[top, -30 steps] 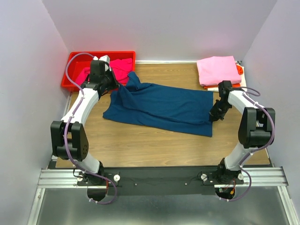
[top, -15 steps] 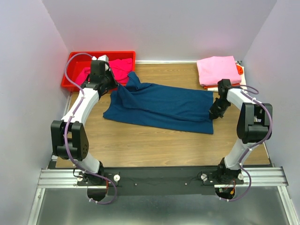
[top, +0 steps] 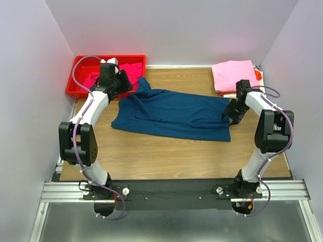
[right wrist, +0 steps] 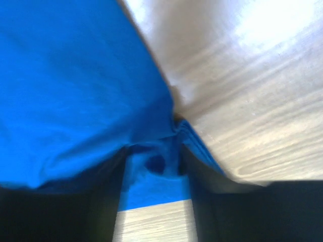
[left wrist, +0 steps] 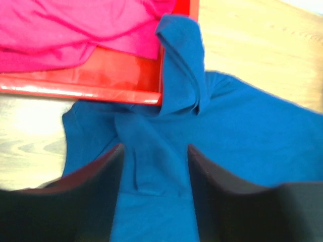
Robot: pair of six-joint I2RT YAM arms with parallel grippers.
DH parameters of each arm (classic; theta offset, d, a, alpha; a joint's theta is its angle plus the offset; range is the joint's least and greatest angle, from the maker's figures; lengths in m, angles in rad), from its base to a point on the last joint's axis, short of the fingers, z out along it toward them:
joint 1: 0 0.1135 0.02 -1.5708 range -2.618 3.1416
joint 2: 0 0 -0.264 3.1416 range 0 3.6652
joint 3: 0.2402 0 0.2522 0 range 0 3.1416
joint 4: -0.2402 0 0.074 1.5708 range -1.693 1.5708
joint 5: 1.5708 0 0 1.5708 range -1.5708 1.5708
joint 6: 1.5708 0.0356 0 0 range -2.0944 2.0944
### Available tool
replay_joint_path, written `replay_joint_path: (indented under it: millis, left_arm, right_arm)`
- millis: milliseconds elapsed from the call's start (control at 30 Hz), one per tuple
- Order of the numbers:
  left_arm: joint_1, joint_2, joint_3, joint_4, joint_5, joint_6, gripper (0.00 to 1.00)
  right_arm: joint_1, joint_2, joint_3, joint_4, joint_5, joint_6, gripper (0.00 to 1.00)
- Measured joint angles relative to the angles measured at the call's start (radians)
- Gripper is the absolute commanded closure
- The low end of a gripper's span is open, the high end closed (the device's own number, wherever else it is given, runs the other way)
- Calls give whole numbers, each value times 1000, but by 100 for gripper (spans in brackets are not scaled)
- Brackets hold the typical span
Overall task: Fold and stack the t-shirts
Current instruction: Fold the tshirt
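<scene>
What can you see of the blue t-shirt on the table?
The navy t-shirt is soft, wrinkled cloth spread roughly flat on the wooden table, no print showing. One bunched end rests on the rim of the red bin. The left tool straddles a fold near that end; the right tool is open around the opposite edge.

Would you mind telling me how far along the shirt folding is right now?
Done: pink shirt tops a folded stack. In hand: navy shirt lies unfolded, left fingers and right fingers at its ends. Remaining: magenta shirt in the bin.
</scene>
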Motion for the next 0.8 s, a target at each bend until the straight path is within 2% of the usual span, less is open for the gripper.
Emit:
replay_joint_path:
  millis: [33, 133, 500, 800]
  left_arm:
    - [0, -1, 0, 8, 0, -1, 33]
    - [0, -7, -10, 27, -2, -4, 33]
    - [0, -77, -262, 74, 19, -8, 33]
    - [0, -34, -366, 202, 101, -31, 33]
  right_arm:
    - [0, -4, 11, 6, -3, 3, 25]
    - [0, -35, 15, 7, -4, 7, 22]
    - [6, -286, -72, 69, -43, -70, 22]
    - [45, -308, -267, 172, -198, -79, 23]
